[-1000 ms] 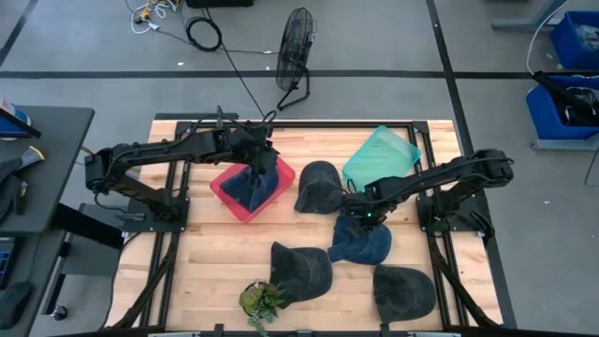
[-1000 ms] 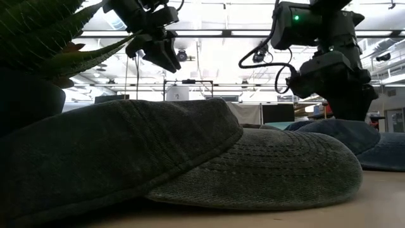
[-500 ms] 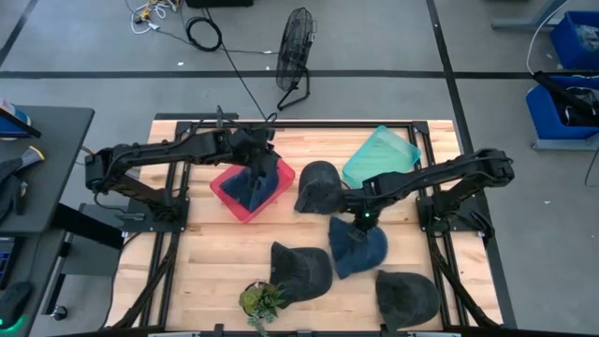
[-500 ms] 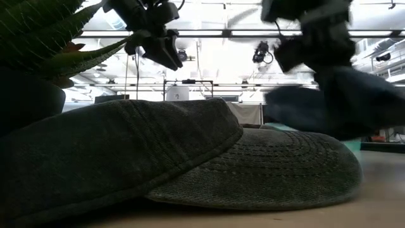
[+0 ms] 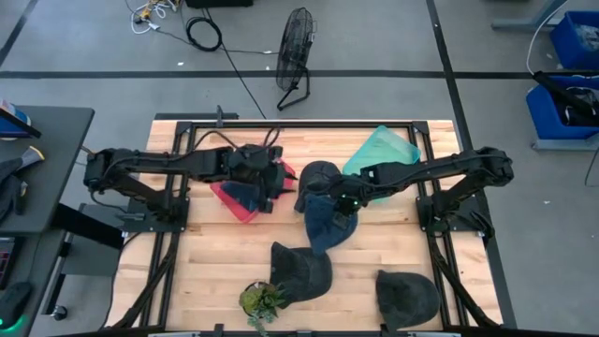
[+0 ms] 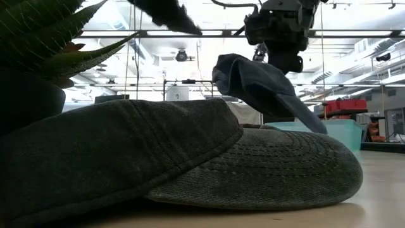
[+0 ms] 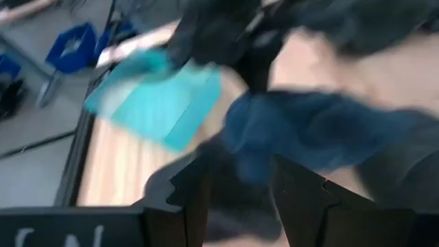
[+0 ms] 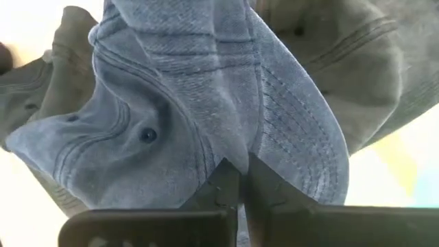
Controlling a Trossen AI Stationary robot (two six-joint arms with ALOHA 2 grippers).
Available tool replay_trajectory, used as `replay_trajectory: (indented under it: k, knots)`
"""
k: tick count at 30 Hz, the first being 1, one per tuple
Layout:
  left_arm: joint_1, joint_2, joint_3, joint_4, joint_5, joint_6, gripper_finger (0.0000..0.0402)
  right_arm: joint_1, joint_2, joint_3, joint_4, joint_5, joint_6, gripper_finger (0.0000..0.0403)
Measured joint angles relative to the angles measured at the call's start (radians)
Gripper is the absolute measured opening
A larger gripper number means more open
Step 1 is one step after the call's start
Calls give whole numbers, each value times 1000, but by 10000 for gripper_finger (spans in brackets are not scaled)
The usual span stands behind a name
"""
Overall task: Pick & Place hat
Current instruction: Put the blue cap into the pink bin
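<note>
The right gripper is pinched closed on the fabric of a blue hat, which hangs clear of the wooden table near its middle, just in front of a dark hat. In the low view the blue hat dangles from that gripper with its brim pointing down. The left gripper sits over a red bin holding blue cloth; its fingers are parted with nothing between them. A teal bin lies far right. Two more dark hats and a plant lie near. No writing is readable anywhere.
</note>
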Motion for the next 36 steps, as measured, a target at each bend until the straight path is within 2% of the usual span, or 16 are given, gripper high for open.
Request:
replay_trajectory:
  k: [6, 14, 18, 36]
  knots:
    - [-45, 39, 0, 130, 39, -6, 153, -20, 0, 0, 35, 0, -20, 5]
    - [-55, 214, -1, 303, 33, 51, 153, -23, 0, 0, 54, 0, -43, 5]
    - [-54, 263, 0, 404, 29, 65, 153, -23, 0, 0, 64, 0, -61, 5]
    - [-30, 285, 0, 239, -66, -7, 148, -23, 0, -2, 97, 4, -142, 6]
